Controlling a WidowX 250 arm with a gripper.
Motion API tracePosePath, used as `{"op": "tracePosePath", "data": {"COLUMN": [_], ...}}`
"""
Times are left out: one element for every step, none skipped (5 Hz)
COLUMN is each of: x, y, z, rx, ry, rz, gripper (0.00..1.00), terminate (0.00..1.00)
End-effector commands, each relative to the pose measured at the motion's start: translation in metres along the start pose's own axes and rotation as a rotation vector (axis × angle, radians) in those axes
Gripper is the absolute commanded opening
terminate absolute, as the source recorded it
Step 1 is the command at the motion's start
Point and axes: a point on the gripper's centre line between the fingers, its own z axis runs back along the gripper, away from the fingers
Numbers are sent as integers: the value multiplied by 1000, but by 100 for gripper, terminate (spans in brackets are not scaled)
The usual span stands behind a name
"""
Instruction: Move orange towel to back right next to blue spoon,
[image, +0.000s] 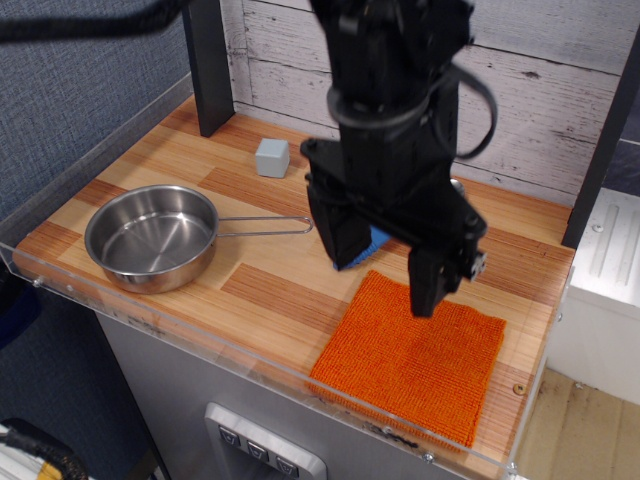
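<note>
1. Approaching step: gripper (385, 275) hangs above the back edge of the orange towel (415, 357), jaws spread wide, holding nothing.
2. Towel lies flat at front right; blue spoon (372, 243) sits just behind it, mostly hidden by the arm.
3. Next move likely calls for lowering onto a towel edge and pinching.
4. Steel pan (153, 238) and grey cube (271, 157) are well apart on the left; only the spoon crowds the target spot.

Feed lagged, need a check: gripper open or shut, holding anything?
Gripper: open, holding nothing, jaws spread above the back edge of the flat orange knitted towel.
</note>
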Motion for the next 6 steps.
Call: {"op": "tracePosePath", "data": {"x": [-5,-7,-8,-2,8,11], "y": [19,22,20,12,1,-1], "z": [-25,-40,-56,-68,-77,-80], "rx": [0,-13,11,8,3,8], "ry": [-33,-38,-32,-35,-39,-49], "rz": [17,-12,-64,-98,-134,-124], "gripper": [100,100,100,100,100,100], "terminate": [0,0,0,0,0,0]}}
